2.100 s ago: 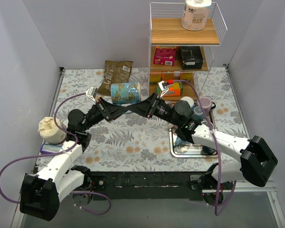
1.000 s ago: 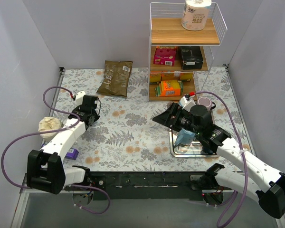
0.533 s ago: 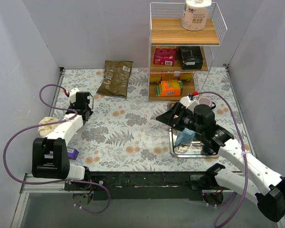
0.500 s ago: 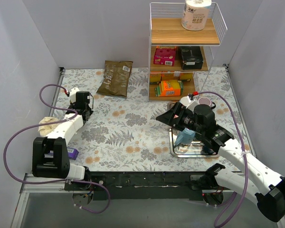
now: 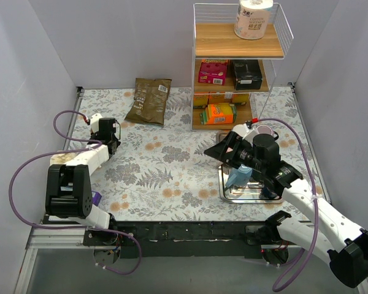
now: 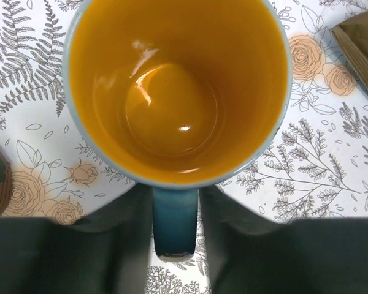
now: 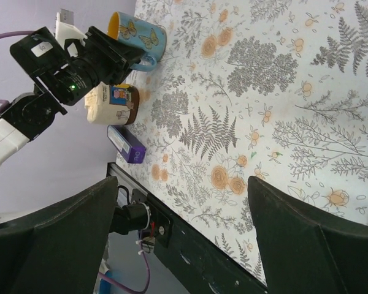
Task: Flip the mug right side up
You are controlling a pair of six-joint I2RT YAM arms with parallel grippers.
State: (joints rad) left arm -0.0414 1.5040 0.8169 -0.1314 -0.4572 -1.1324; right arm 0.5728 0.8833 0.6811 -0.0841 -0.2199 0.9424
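The blue butterfly mug (image 7: 138,37) stands upright on the floral tablecloth at the far left, with its open orange inside (image 6: 175,92) facing up. My left gripper (image 6: 175,202) is opening around the mug's blue handle (image 6: 175,220), one finger on each side. In the top view the left gripper (image 5: 107,131) covers the mug. My right gripper (image 7: 184,245) is wide open and empty. It hovers above the table's middle right (image 5: 219,150), far from the mug.
A cream cup (image 7: 107,104) and a purple box (image 7: 126,144) lie near the left edge beside the mug. A brown bag (image 5: 148,100) lies at the back. A wire shelf rack (image 5: 236,67) stands at the back right. A metal tray (image 5: 233,195) sits under the right arm.
Both grippers met at the mug held sideways in the air at centre back. The left arm has since carried it far left and folded in; the right gripper drew back over the tray.
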